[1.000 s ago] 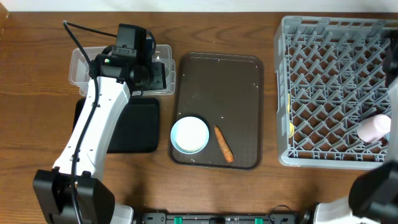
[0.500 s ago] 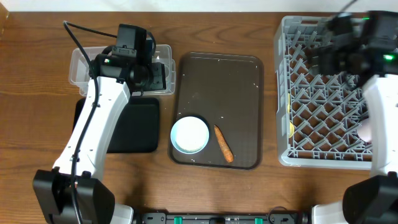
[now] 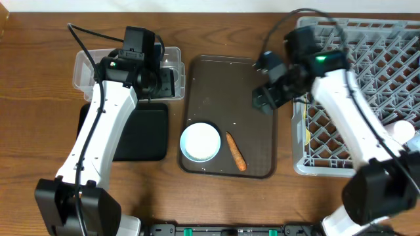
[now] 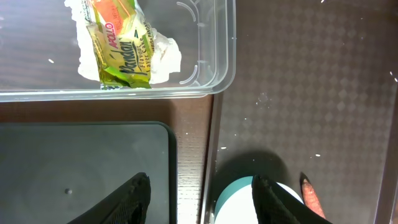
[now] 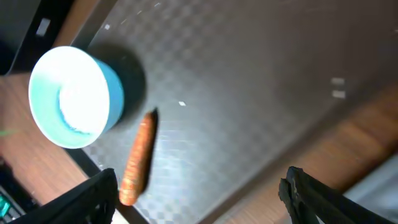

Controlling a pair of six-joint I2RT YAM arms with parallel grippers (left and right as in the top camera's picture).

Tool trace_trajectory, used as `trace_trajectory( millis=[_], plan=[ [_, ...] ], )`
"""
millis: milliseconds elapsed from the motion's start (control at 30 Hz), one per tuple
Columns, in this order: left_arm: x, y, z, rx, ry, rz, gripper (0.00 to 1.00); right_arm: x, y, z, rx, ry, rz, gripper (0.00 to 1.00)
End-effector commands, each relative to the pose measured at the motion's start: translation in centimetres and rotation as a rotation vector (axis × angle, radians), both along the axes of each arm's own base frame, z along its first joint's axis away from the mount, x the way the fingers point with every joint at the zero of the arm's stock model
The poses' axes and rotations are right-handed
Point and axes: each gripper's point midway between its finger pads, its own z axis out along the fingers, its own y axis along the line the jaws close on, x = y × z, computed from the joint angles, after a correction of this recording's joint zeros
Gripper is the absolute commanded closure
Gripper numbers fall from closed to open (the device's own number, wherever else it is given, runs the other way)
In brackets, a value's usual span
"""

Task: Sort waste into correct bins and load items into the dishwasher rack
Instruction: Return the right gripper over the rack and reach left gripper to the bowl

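- Dishwasher rack (image 3: 380, 59): right side of the overhead frame, on the table. Rigid grey lattice with pegs. It is a destination, not something to grasp.
- Brown serving tray (image 3: 223, 85): centre of the frame. It is stiff and flat and carries the remaining items.
- Black tray (image 3: 147, 137): lower left, no contents that I can make out.
- Clear tub (image 3: 82, 69): upper left, thin-walled and probably light.
- Left end effector (image 4: 202, 202): hovers over the tub's right end, fingers spread, nothing between them.
- Right end effector (image 5: 208, 196): over the serving tray's upper right corner, fingers spread wide and empty.
- Light blue cup (image 5: 74, 96): lower left corner of the serving tray, upright, mouth up. It looks like hard, smooth plastic, light and likely slick. Judgement: put one finger inside the rim and one outside. Gripping across the whole body may be too wide and could slip.
- Carrot piece (image 5: 138, 158): just right of the cup and not touching it, lying flat and slanted. It is thin, firm, slightly tapered and may roll. Judgement: pinch across the middle, fingers square to its length and low to the tray.
- Wrapper (image 4: 121, 46): in the tub, lying on crumpled tissue (image 4: 165, 56). Both are soft and nearly weightless.
- Rice grains (image 4: 262, 98): white specks scattered over the serving tray. They look too small to pinch singly.
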Motion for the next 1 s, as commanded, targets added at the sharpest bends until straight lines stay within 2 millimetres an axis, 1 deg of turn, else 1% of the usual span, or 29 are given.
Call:
trace_trajectory(
  millis=[0,67,133,233,333,400,600,733,833,967],
  plan=[
    [-0.2,-0.1,0.0,-0.002,0.014,0.014,0.45,-0.9,2.0,-1.9,0.000,0.067,0.014,0.17],
    [-0.8,-0.3,-0.2,-0.015,0.042,0.043,0.45,-0.8,2.3,-2.8,-0.024,0.079,-0.001,0.16],
    [-1.6,-0.9,-0.5,-0.015,0.076,0.040,0.45,-0.4,1.9,-3.4,-0.065,0.078,-0.047,0.16],
    [-2.8,-2.3,-1.0,-0.008,0.109,0.008,0.45,0.0,1.8,-3.7,-0.074,0.075,-0.067,0.15],
    [-3.8,-3.9,-1.7,-0.018,0.142,0.012,0.45,0.2,1.7,-3.8,-0.082,0.071,-0.088,0.16],
    [-4.6,-5.1,-2.3,-0.021,0.164,0.011,0.45,0.8,0.8,-4.0,-0.128,0.056,-0.153,0.16],
    [-7.1,-8.5,-4.2,-0.023,0.231,0.002,0.45,3.3,-3.0,-4.1,-0.281,-0.034,-0.352,0.15],
    [-8.2,-10.4,-5.6,-0.033,0.244,0.008,0.45,5.6,-5.7,-3.0,-0.344,-0.122,-0.467,0.16],
    [-8.8,-11.5,-6.5,-0.045,0.241,0.008,0.45,7.0,-7.6,-1.4,-0.355,-0.166,-0.541,0.16],
    [-9.3,-12.9,-7.8,-0.054,0.221,-0.033,0.45,8.8,-10.2,1.3,-0.326,-0.218,-0.628,0.16]
  ],
)
